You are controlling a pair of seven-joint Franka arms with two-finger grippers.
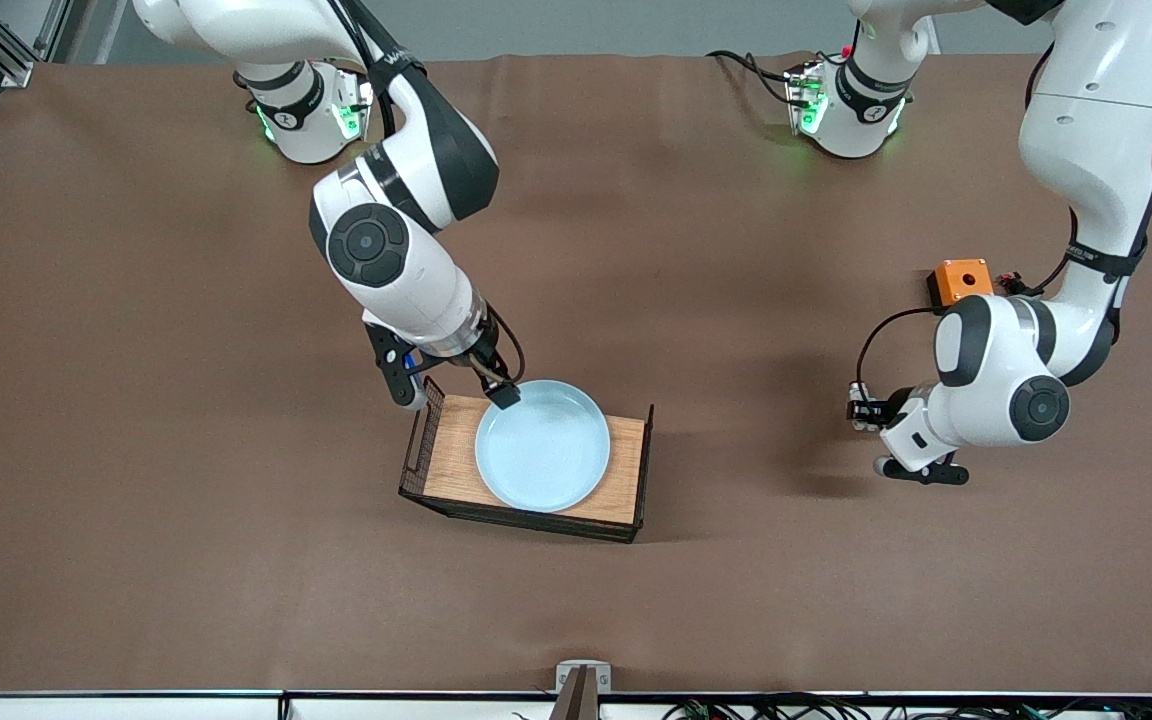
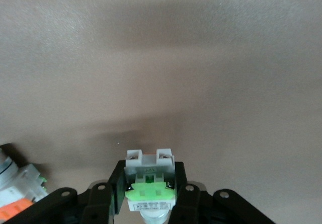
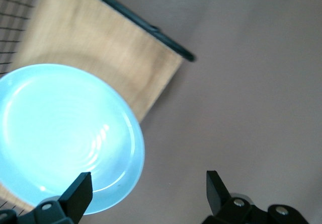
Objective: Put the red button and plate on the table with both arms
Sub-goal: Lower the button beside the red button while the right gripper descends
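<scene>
Look first at the right gripper (image 1: 456,385). You see it high above the corner of the wooden tray (image 1: 456,455) that lies toward the robots' bases and the right arm's end of the table (image 1: 136,400). Its fingers (image 3: 78,191) are spread wide apart and hold nothing. In the right wrist view, one finger overlaps the rim of the plate (image 3: 60,138) and the other stands over bare mat outside the tray.

You find the plate (image 1: 541,445) lying flat on the tray, between its black wire sides. It covers most of the wooden floor. Its rim reaches past the tray's wooden edge on the side toward the bases.

Now check the left gripper (image 2: 149,196). You see it toward the left arm's end of the table, low over the brown mat. Its fingers (image 2: 118,191) are closed on the red button (image 2: 150,181). The left wrist view shows the button's whitish-grey body and bright green block clamped between the two pads. The red cap is not visible in that view. The button is held clear of the mat.

In the front view, both gripper and button show just past the left arm's wrist (image 1: 986,385).

Note two other items near the left arm. An orange box (image 1: 961,281) sits on the table, farther from the front camera than the wrist. A similar small part with an orange block (image 2: 17,186) lies on the mat just beside the left gripper.
</scene>
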